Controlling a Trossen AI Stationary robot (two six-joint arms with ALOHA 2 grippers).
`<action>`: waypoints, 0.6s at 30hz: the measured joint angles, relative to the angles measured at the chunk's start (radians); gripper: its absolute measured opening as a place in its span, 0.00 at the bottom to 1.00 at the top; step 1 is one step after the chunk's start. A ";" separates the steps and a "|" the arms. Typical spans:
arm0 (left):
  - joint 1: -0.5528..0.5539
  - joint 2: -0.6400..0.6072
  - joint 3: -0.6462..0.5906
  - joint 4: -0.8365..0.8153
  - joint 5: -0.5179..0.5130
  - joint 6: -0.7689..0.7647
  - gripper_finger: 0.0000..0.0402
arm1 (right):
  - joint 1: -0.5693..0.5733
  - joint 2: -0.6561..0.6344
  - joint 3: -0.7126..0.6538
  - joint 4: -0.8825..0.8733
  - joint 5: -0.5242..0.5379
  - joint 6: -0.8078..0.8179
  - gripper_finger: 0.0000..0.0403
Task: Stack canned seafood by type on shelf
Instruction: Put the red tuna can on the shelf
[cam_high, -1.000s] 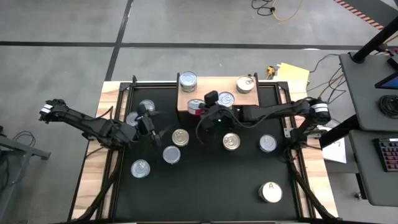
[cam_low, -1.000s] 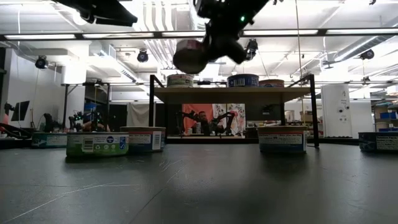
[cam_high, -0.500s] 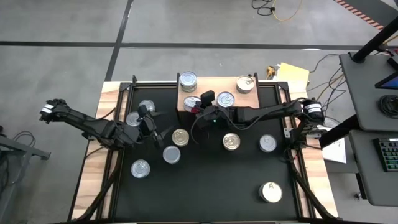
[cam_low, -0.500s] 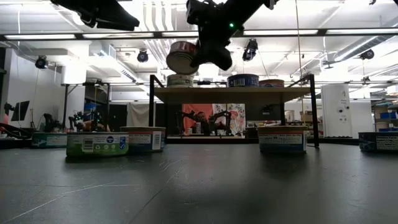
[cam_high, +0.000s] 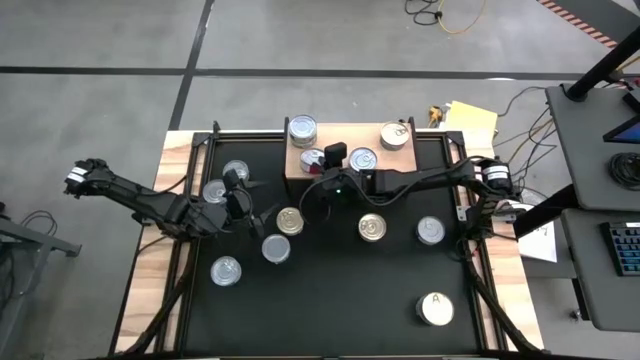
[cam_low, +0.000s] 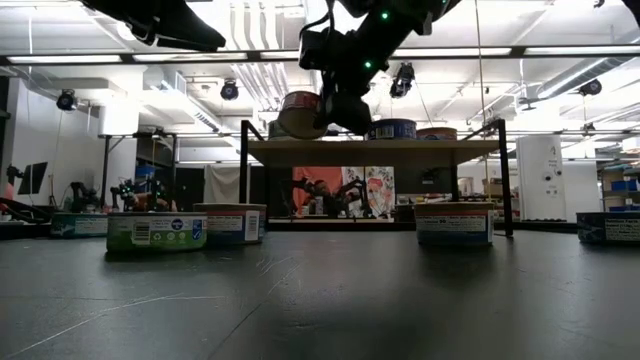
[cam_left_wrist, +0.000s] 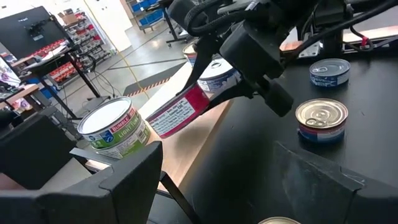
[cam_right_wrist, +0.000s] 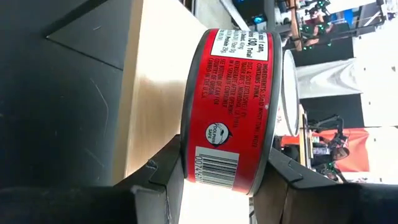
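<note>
My right gripper (cam_high: 322, 168) is shut on a red-labelled can (cam_right_wrist: 229, 106), which hangs tilted low over the near left part of the wooden shelf (cam_high: 345, 140). On the shelf stand two stacked green-labelled cans (cam_left_wrist: 115, 127) at the far left, a blue-labelled can (cam_high: 363, 160) in the middle and a gold-topped can (cam_high: 395, 135) at the far right. My left gripper (cam_high: 252, 208) waits open above the table's left part, beside loose cans (cam_high: 290, 221). My right gripper pinches the red can across its two flat ends: one finger (cam_right_wrist: 163, 167) on one end's rim (cam_right_wrist: 186, 146), the other finger (cam_right_wrist: 285, 177) on the opposite rim (cam_right_wrist: 268, 149). The fingers come from the table's right, slanting down. The can (cam_low: 302, 115) is tilted; whether its low edge touches the shelf I cannot tell.
Loose cans stand on the black tabletop: two at the left (cam_high: 215, 190), two lower left (cam_high: 226, 270), two gold-topped ones (cam_high: 372, 228) in the middle, one at the right (cam_high: 431, 230), and a white-topped can marked A (cam_high: 436, 309) near the front right.
My right gripper has carried the red can down and toward the table's far edge, over the shelf's near left part, tipping as it went. The can now hangs closer to level, just above the board. The grip has stayed shut.
</note>
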 joint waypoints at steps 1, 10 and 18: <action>0.000 0.000 0.000 0.000 0.000 0.000 0.72 | 0.000 0.000 0.000 0.002 0.000 0.002 0.31; 0.000 0.000 0.000 0.000 0.000 0.008 0.72 | -0.001 0.000 0.000 -0.011 -0.002 0.015 0.31; 0.000 0.000 0.000 0.000 0.000 0.008 0.72 | -0.001 0.000 0.000 -0.012 0.000 0.050 0.46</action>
